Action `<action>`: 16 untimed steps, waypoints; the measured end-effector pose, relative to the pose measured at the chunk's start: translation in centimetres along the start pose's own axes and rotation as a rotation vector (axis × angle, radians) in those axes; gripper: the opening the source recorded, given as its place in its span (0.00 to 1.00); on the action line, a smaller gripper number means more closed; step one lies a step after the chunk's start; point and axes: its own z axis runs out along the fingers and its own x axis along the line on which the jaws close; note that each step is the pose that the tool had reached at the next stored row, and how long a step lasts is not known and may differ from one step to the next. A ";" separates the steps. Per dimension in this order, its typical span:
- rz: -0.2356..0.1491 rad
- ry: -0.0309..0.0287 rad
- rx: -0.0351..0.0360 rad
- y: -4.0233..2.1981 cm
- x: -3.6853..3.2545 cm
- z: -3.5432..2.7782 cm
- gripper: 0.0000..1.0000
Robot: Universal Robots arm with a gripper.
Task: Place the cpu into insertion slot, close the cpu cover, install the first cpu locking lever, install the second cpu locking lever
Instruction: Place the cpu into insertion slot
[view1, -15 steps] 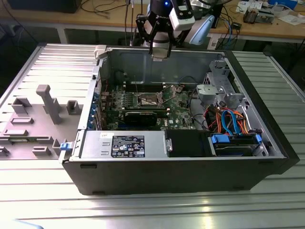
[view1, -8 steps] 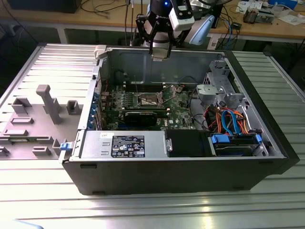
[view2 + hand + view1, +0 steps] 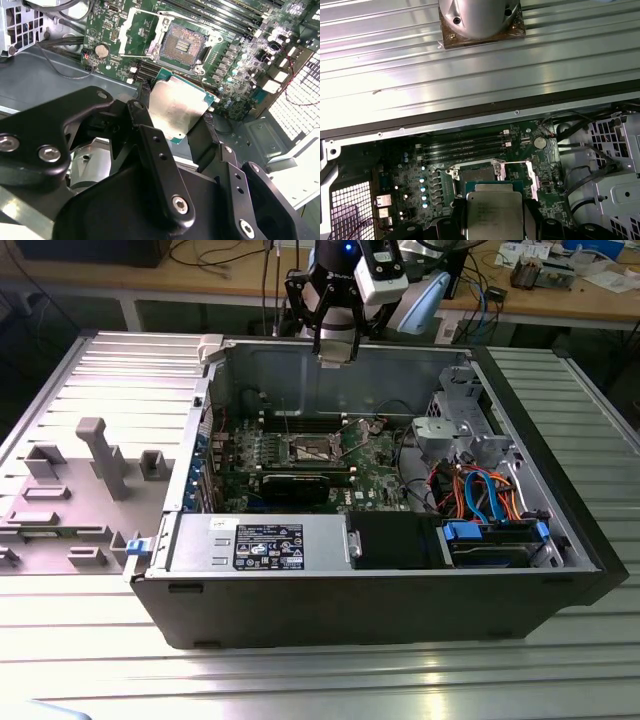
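The cpu is held in the air by two opposite edges, metal top facing the wrist cameras, clamped between the black fingers of the gripper, which are set narrow, just the chip's width apart. It is above the motherboard and does not touch it. In both wrist views it sits just beside the insertion slot, overlapping the slot's near edge in the first wrist view. The slot is bare, its dark centre showing, and the cpu cover is swung open to one side of it. The memory slots run along the slot's other side, toward the case wall. In the exterior view the arm comes down from behind the open case, and the gripper points straight down at about the height of the far wall's rim, well above the slot. The case lies on its side on a ribbed metal table.
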 end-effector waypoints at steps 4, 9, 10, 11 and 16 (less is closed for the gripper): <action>0.019 -0.0017 -0.0002 0.00 0.00 0.02 0.55; 0.060 -0.0053 -0.0004 -0.01 0.00 0.10 0.55; 0.072 -0.0063 -0.0005 -0.01 -0.01 0.12 0.55; 0.081 -0.0070 -0.0006 -0.01 0.00 0.13 0.55; 0.133 -0.0115 -0.0014 -0.02 0.00 0.19 0.55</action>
